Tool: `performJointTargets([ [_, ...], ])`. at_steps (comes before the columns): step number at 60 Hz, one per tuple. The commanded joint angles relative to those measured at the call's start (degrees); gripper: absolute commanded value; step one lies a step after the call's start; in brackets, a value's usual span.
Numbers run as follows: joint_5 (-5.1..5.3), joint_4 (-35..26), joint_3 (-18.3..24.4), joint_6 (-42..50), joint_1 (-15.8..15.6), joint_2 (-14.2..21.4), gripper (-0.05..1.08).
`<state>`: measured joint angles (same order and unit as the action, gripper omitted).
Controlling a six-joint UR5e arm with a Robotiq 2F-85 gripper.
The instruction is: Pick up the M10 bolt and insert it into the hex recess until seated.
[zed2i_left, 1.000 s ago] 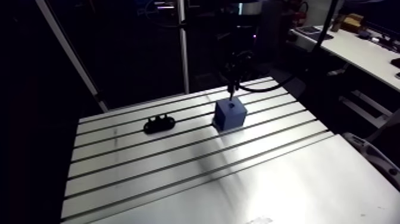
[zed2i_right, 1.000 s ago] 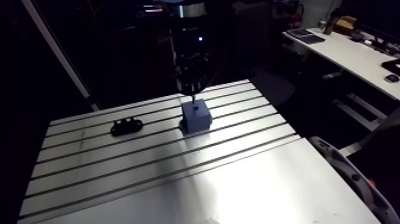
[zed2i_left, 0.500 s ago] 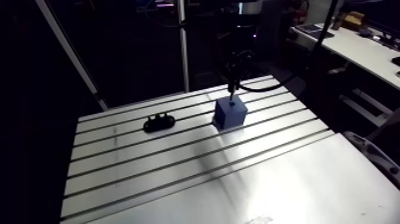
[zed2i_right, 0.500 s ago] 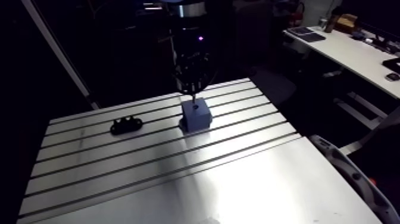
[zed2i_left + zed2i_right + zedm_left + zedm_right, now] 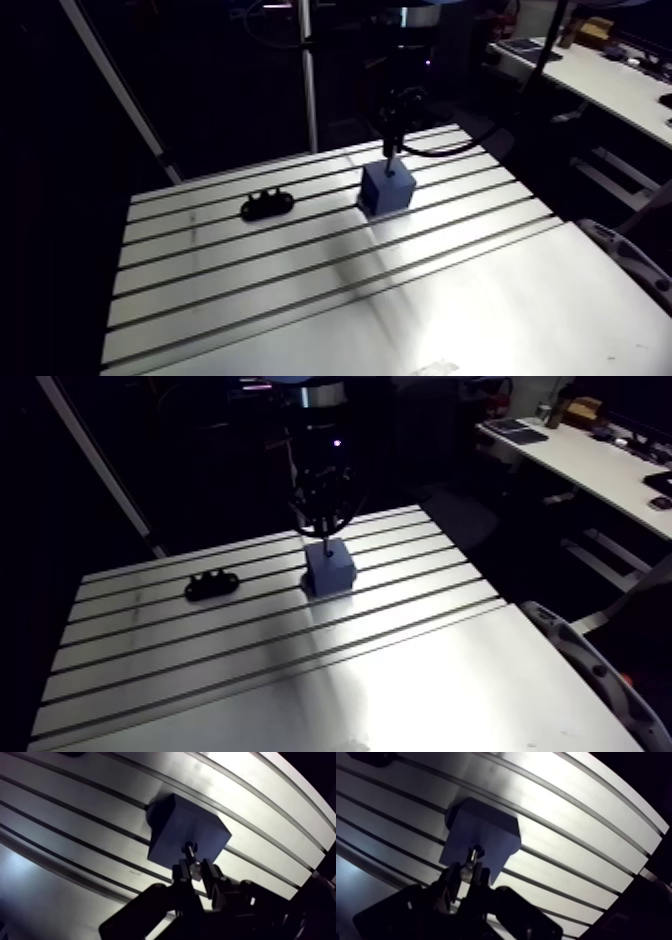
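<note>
Little change vs earlier: gripper still clamped on M10 bolt, tip at hex recess in blue block, nr worktop far edge. Prob. not seated yet.

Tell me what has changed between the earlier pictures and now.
The end effector, shut on the M10 bolt, seems to have come slightly lower, the bolt's tip now at the hex recess of the blue block. The block and the black part on the table stayed put.

Block on table w/ bolt just above it, bracket well apart alongside
</note>
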<state>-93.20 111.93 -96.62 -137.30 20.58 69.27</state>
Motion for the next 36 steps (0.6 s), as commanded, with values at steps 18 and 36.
performJointTargets([
  [18,0.0,0.0,-0.3,0.0,0.1,-0.1,1.03],
  [36,-0.01,1.4,-0.3,-0.2,0.2,-0.4,1.03],
])
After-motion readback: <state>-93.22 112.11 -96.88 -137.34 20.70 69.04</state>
